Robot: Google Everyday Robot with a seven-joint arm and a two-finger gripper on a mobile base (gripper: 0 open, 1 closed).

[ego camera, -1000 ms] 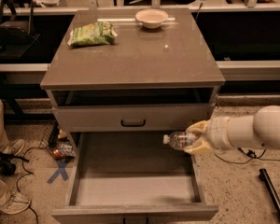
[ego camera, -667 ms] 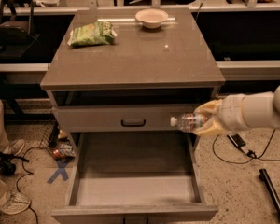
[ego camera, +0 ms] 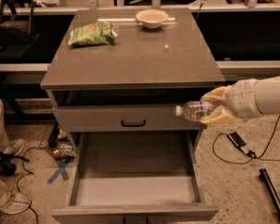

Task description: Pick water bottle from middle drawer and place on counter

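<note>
Just below the counter point(ego camera: 140, 59) at its right edge, above the open middle drawer point(ego camera: 135, 171), pinching the water bottle point(ego camera: 195, 110) sideways in the claw point(ego camera: 211, 108): out of the drawer, not yet set on top.

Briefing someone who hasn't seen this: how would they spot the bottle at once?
Find the counter, then drop below its front right corner, above the open drawer. There the gripper, reaching from the right, holds the bottle sideways in the air, white cap pointing left. It is clear plastic, unlike the green bag and bowl on the counter.
</note>
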